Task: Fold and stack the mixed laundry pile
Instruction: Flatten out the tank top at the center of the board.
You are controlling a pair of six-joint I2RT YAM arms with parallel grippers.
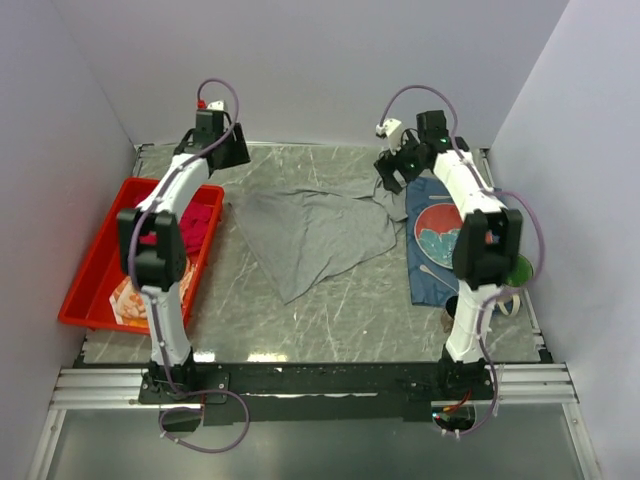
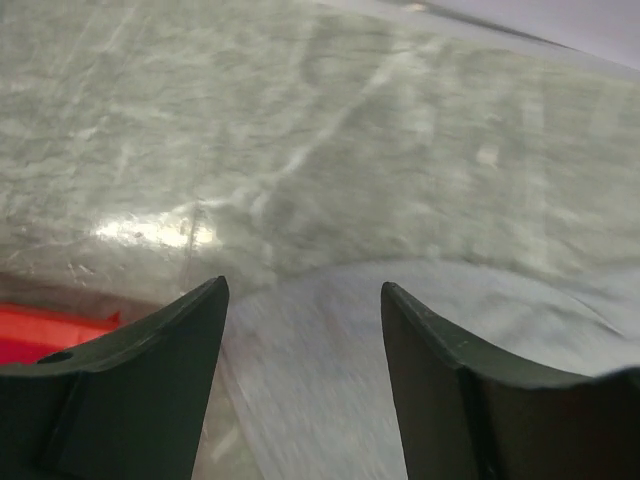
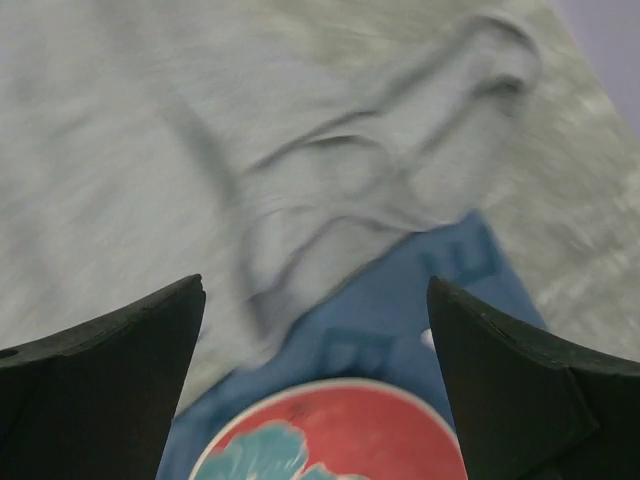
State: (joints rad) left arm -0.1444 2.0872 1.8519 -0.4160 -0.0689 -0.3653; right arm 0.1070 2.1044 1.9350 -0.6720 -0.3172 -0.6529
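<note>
Step in hand: spreading the long grey cloth garment (image 1: 310,230) flat before the first fold. It lies mid-tabletop, far half, mostly flat.

Left pincer (image 1: 228,150) hovers above the garment's far-left corner. Its jaws stand apart with nothing between them, and the left wrist view shows cloth edge and bare tabletop below. Right pincer (image 1: 393,172) is over the far-right corner, jaws wide, empty.

Orientation: the long axis runs left-right, along the far edge between the two pincers. A tapering flap points toward the near edge, slightly left of centre. The right end is bunched and wrinkled, and overlaps the far corner of the dark blue placemat with a red-and-teal plate on it.

The crimson-magenta shirt (image 1: 200,225) and the small orange-and-white patterned cloth (image 1: 128,300) sit in the red plastic tray (image 1: 92,255) at left, not yet folded.

Next, my read: clear the bunched right end off the placemat and smooth it. Then regrip both far corners and fold toward the near edge. Risk: dragging the placemat along.
</note>
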